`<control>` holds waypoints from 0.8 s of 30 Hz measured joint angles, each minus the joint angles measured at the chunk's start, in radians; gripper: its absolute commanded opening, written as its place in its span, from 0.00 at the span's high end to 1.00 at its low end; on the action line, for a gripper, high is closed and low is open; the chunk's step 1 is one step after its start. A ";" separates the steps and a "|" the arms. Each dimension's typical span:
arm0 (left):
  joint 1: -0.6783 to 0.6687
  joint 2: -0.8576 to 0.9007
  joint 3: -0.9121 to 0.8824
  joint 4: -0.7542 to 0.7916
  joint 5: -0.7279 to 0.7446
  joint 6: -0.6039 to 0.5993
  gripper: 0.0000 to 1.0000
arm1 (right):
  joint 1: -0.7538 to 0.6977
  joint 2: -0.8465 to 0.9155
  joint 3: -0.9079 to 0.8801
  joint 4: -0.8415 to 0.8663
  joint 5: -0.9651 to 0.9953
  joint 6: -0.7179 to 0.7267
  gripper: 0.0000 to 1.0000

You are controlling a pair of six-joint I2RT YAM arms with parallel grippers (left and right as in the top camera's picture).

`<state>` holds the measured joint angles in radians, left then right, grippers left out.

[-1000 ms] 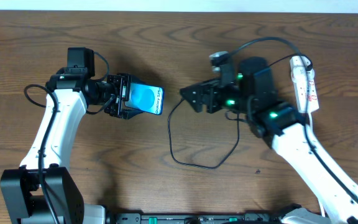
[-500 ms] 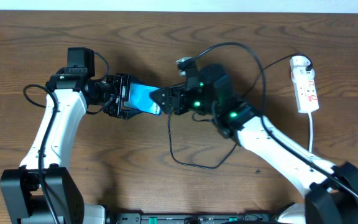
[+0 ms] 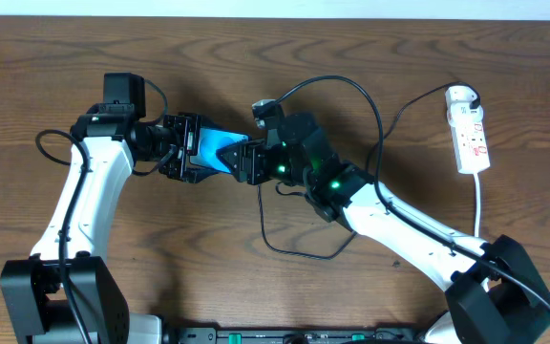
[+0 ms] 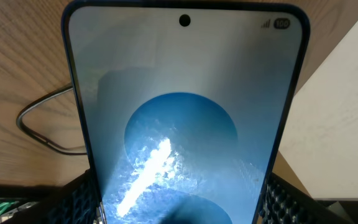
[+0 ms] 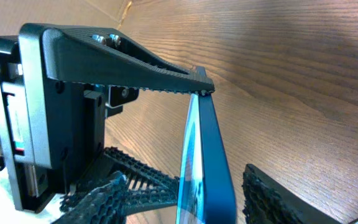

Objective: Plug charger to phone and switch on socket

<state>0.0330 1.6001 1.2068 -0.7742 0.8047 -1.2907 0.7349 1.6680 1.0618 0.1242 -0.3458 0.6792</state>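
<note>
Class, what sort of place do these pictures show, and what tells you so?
Likely a robotics lab bench: a left arm and right arm mounted at a wooden table, handling a phone, with a charger cable and power strip alongside.

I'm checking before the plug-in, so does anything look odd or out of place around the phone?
One thing: the phone is off the table, clamped in the left gripper, and the right gripper straddles its free end, fingers not touching. No connector shows between them; the charger lies looped on the table.
</note>
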 measured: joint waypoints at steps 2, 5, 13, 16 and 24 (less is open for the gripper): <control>0.000 0.000 0.000 0.000 0.000 0.000 0.30 | 0.009 0.005 0.000 0.001 0.017 0.003 0.50; 0.000 0.000 0.000 0.000 0.000 0.000 0.30 | 0.016 0.008 0.000 0.001 0.032 0.010 0.54; 0.000 0.000 0.000 0.000 0.000 0.000 0.30 | 0.021 0.009 0.000 0.001 0.053 0.017 0.67; 0.000 0.000 0.000 0.000 0.000 0.000 0.30 | 0.022 0.009 0.000 0.001 0.055 0.018 0.71; 0.003 -0.002 0.002 0.008 0.002 0.000 0.30 | 0.021 0.011 -0.005 -0.004 0.068 0.064 0.99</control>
<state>0.0360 1.5986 1.2087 -0.7666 0.8070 -1.2911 0.7555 1.6794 1.0573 0.1200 -0.2779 0.7437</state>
